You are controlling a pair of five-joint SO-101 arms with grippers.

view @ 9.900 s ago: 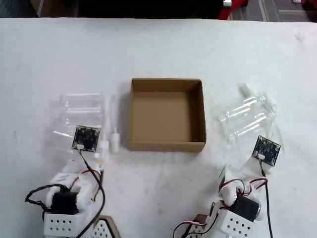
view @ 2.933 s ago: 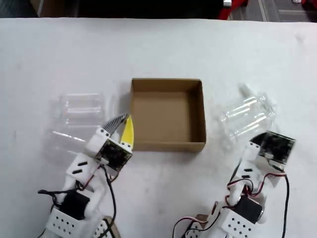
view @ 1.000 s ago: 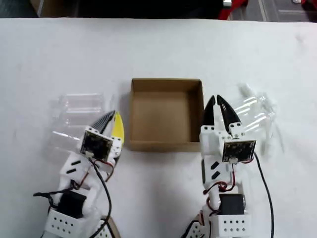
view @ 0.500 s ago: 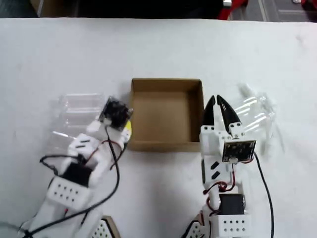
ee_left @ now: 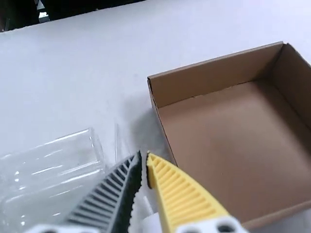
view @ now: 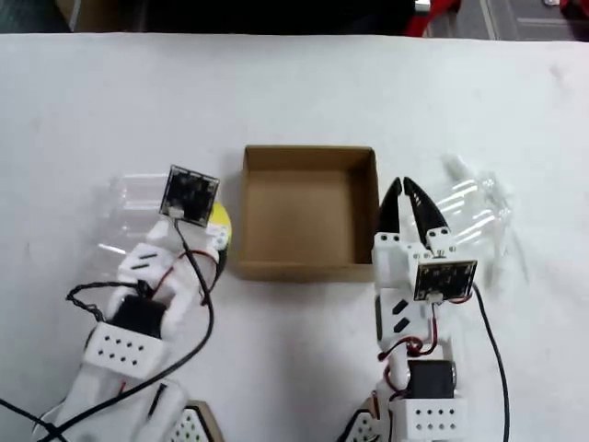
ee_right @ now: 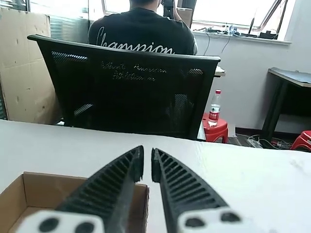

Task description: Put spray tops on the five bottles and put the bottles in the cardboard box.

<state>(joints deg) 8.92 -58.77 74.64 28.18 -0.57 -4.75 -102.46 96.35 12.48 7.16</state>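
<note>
The open cardboard box [view: 310, 214] sits mid-table, and nothing lies inside it. Clear bottles [view: 147, 198] lie on their sides to its left, and more clear bottles [view: 465, 216] lie to its right. My left gripper [ee_left: 144, 159], with one grey and one yellow finger [view: 220, 218], hangs shut between the left bottles [ee_left: 48, 165] and the box's left wall [ee_left: 160, 131]. A thin clear tube [ee_left: 116, 141] and a white piece [ee_left: 148, 219] lie under it. My right gripper [view: 401, 184] is shut, with its black fingers by the box's right wall, beside the right bottles.
A small white piece [view: 456, 168] lies behind the right bottles. White tabletop stretches beyond the box. Past the table's far edge stands a black mesh chair [ee_right: 126, 92].
My left arm has shifted slightly towards the back and left, and its gripper still hangs by the box's left wall. The right arm has kept still for the last second.
</note>
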